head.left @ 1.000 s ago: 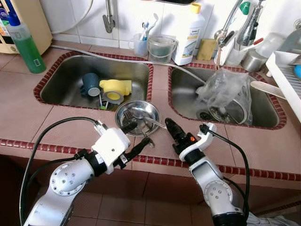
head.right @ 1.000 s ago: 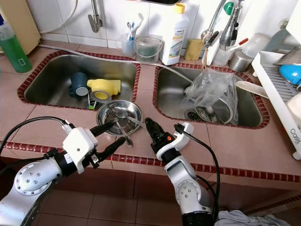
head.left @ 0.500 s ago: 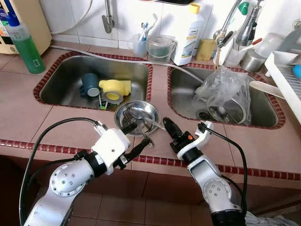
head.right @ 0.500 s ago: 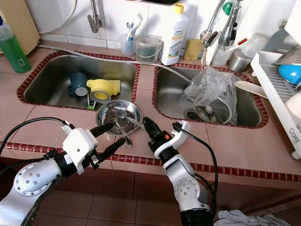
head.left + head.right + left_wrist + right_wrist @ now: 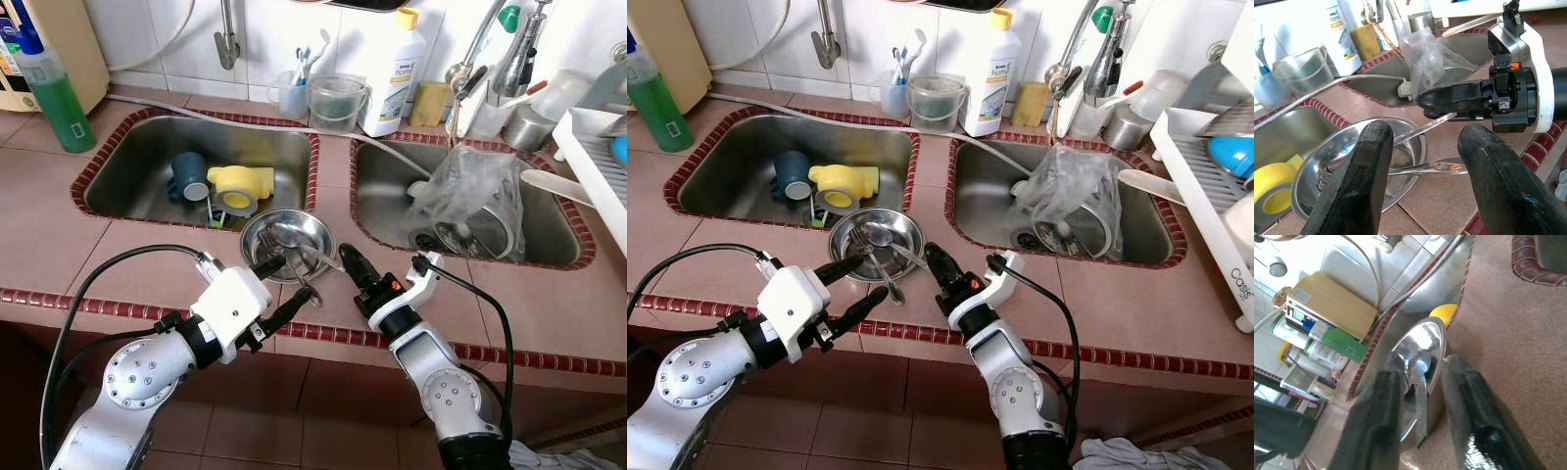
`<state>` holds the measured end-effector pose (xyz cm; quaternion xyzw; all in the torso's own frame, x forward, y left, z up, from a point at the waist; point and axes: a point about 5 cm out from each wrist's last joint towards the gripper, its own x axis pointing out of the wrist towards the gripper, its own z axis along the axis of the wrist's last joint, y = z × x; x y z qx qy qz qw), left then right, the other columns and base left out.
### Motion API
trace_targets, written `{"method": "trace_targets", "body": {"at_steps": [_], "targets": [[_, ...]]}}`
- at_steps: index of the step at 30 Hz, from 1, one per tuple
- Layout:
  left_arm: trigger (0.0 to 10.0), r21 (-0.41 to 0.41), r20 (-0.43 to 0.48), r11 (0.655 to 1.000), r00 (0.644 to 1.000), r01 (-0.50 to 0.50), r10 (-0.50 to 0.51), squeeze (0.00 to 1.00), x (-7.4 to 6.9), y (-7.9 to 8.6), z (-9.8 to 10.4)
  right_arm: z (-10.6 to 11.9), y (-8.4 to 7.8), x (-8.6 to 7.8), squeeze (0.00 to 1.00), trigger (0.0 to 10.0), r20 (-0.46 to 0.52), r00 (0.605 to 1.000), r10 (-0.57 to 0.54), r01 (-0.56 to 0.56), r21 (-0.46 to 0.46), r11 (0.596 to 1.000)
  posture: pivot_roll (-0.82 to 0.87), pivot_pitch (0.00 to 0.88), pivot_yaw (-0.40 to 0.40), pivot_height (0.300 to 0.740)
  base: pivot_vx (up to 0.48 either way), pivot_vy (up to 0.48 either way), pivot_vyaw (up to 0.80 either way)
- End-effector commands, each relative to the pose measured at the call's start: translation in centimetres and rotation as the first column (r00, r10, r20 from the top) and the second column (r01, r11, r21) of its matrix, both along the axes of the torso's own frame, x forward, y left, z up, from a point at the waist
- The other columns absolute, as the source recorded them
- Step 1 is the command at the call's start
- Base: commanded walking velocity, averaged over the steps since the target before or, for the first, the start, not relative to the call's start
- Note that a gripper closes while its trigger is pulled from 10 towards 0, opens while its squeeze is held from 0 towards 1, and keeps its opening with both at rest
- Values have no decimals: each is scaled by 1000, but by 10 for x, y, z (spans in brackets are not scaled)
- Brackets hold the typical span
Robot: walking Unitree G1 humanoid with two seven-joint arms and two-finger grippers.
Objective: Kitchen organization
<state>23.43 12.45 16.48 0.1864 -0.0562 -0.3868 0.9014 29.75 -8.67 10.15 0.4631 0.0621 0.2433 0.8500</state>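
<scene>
A steel bowl (image 5: 287, 242) sits on the tiled counter between the two sinks, holding a spoon and a fork. The spoon (image 5: 318, 257) leans over the bowl's right rim, its handle pointing at my right gripper (image 5: 345, 257). In the right wrist view that gripper (image 5: 1422, 360) is open, with the spoon handle (image 5: 1420, 406) lying in the gap between its fingers and no contact visible. My left gripper (image 5: 297, 275) hovers open at the bowl's front edge, above a second handle (image 5: 1435, 168) that sticks out over the rim.
The left sink holds a blue mug (image 5: 189, 174) and a yellow tape dispenser (image 5: 240, 186). A clear plastic bag (image 5: 470, 186) covers a pot in the right sink. A green bottle (image 5: 54, 98), a white bottle (image 5: 392, 73) and a dish rack (image 5: 598, 166) line the counter's back and right.
My right gripper has barely moved, its fingers still around the spoon handle. The left gripper has stayed in place.
</scene>
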Motion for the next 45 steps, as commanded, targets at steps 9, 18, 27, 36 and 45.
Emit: {"method": "trace_targets", "body": {"at_steps": [9, 18, 27, 36, 45], "targets": [[10000, 8, 13, 1000, 1000, 11, -11, 0, -2, 0, 4, -22, 18, -11, 0, 10000, -120, 992, 32, -27, 43, 999, 213, 93, -65, 740, 0, 0, 0], [10000, 5, 16, 1000, 1000, 5, -5, 0, -1, 0, 5, -27, 24, -12, 0, 10000, -158, 984, 80, -72, 55, 996, 214, 98, -69, 740, 0, 0, 0], [10000, 4, 19, 1000, 1000, -1, 1, 0, -2, 1, 6, -32, 26, -15, 0, 4627, -193, 977, 92, -81, 65, 995, 217, 101, -72, 740, 0, 0, 0], [10000, 5, 21, 1000, 1000, 2, -2, 0, -1, 1, 6, -33, 28, -17, 0, 0, -210, 973, 94, -76, 93, 993, 213, 102, -69, 740, 0, 0, 0], [10000, 6, 23, 1000, 1000, 4, -4, 0, -1, 1, 6, -35, 28, -19, 0, 0, -222, 970, 96, -75, 98, 992, 213, 103, -68, 740, 0, 0, 0]]}}
